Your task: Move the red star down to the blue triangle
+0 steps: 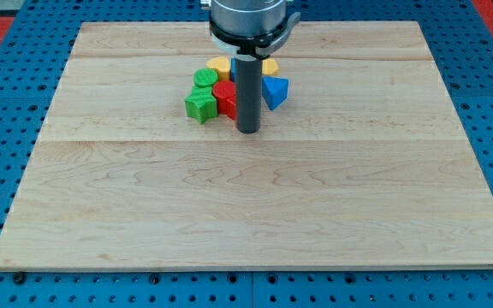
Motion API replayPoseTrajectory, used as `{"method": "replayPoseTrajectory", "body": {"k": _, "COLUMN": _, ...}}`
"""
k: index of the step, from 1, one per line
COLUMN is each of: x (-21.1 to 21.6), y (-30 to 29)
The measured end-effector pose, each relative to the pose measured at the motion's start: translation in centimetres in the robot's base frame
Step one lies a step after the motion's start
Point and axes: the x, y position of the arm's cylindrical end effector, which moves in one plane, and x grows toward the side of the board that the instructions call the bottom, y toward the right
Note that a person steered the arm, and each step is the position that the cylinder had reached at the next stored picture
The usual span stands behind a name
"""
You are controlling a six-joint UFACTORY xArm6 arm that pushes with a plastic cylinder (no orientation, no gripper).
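Our rod carries no claw, only my tip (247, 131), set on the wooden board (255, 214) just near of the red star (226, 98). One blue triangle (275, 90) sits right; two green blocks (201, 94) left; two yellow blocks (220, 65) beyond.

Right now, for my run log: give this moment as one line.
tip just below cluster, touching red block | blue triangle right of rod | green blocks left | yellow blocks behind
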Motion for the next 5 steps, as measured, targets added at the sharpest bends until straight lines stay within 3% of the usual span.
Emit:
{"method": "replayPoseTrajectory", "body": {"k": 1, "x": 1.0, "y": 3.2}}
{"method": "replayPoseTrajectory", "body": {"k": 2, "x": 3.2, "y": 2.7}}
{"method": "replayPoseTrajectory", "body": {"k": 5, "x": -0.7, "y": -3.5}}
